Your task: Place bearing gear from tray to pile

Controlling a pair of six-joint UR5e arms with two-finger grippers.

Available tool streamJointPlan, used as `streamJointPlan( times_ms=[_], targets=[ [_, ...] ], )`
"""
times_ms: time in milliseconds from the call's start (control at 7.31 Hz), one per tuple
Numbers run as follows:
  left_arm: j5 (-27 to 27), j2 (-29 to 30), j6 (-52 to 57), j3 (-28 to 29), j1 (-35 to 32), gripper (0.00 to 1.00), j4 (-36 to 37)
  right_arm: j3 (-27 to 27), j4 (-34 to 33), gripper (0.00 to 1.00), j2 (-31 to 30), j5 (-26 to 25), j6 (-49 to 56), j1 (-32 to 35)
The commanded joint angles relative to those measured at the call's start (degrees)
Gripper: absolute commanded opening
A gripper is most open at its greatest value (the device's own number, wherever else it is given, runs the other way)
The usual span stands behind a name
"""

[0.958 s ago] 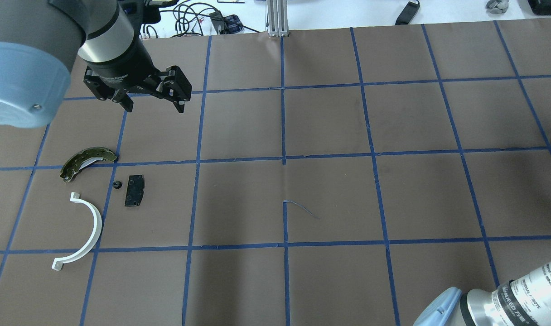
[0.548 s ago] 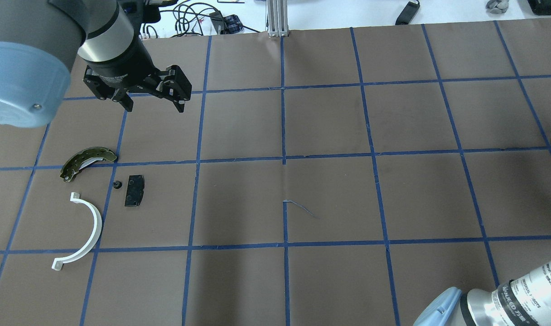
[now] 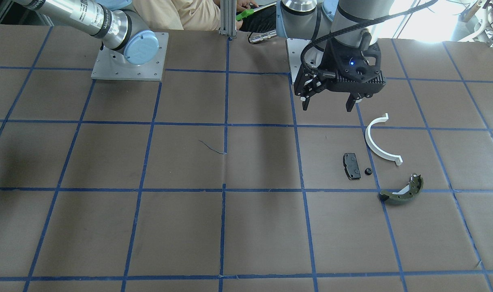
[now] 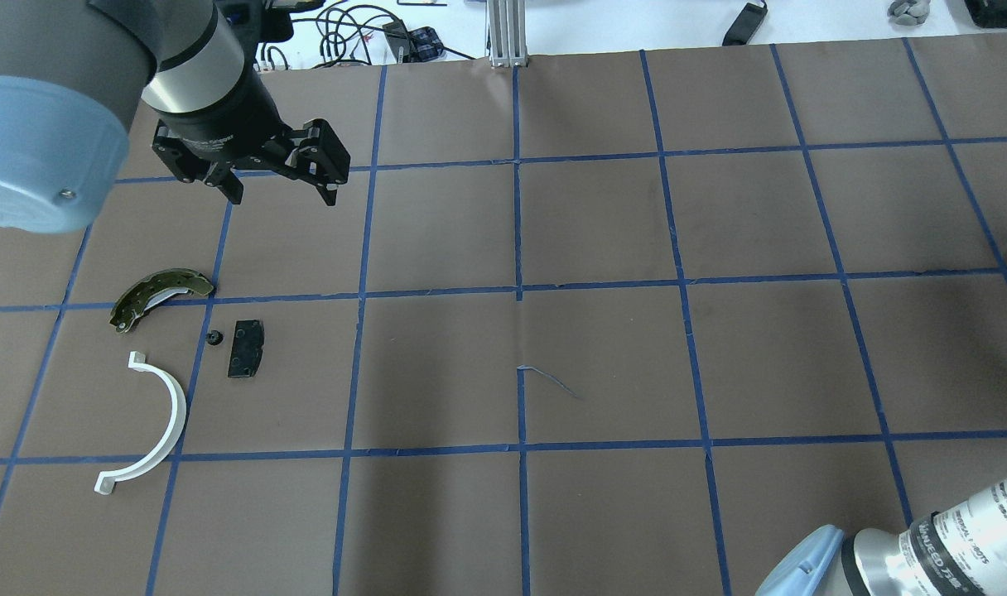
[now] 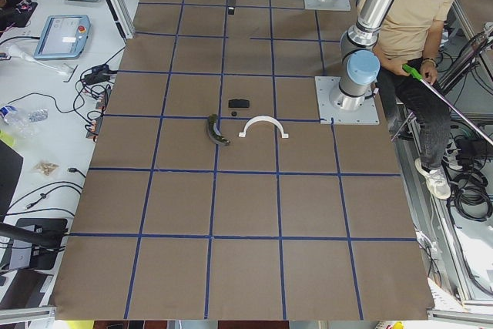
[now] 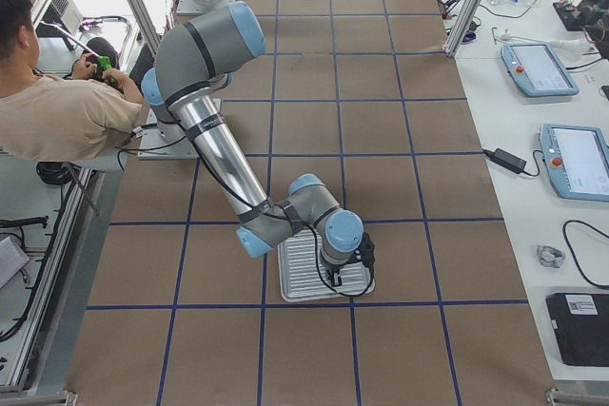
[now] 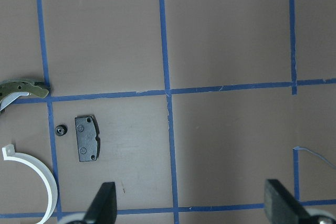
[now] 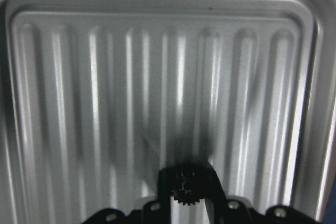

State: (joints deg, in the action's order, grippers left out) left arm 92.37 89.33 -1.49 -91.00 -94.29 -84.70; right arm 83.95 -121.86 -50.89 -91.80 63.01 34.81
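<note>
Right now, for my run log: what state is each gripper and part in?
Left gripper: open, empty, above the table.
Right gripper: shut on the bearing gear, over the tray.
Bearing gear: gripped between the fingers.
White half-ring: lying flat, untouched.
Black pad: lying flat, untouched.
Brake shoe: lying on table, untouched.

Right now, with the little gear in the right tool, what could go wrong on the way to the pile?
The gear is tiny and pinched only at the tips of the right tool; it may slip and drop onto the tray. The pile, around the black pad, lies near the open left tool, so the arms might collide.
</note>
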Motion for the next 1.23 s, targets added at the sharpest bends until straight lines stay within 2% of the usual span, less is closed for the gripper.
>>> streamJointPlan(
  times_ms=[0, 274, 548, 821, 1095],
  targets=[
    [-0.09, -0.04, 0.00, -0.06, 0.08, 1.00, -0.03, 0.42, 0.65, 0.09, -0.96, -0.39, -0.08, 0.00],
    [0.00, -0.12, 0.09, -0.06, 0.34, 1.00, -0.02, 2.25, 2.23, 0.07, -6.73, -0.75, -0.87, 0.70],
    [0.00, -0.12, 0.09, -0.06, 0.34, 1.00, -0.03, 6.91, 2.15, 0.05, -13.59, -2.67, -4.54, 5.86],
    [-0.09, -0.12, 0.09, -0.06, 0.34, 1.00, -0.03, 9.47, 1.80, 0.04, -15.64, -2.94, -11.38, 15.24],
    [0.00, -0.04, 0.09, -0.06, 0.34, 1.00, -0.03, 11.66, 2.32, 0.04, -18.61, -2.77, -27.76, 27.18]
  ],
)
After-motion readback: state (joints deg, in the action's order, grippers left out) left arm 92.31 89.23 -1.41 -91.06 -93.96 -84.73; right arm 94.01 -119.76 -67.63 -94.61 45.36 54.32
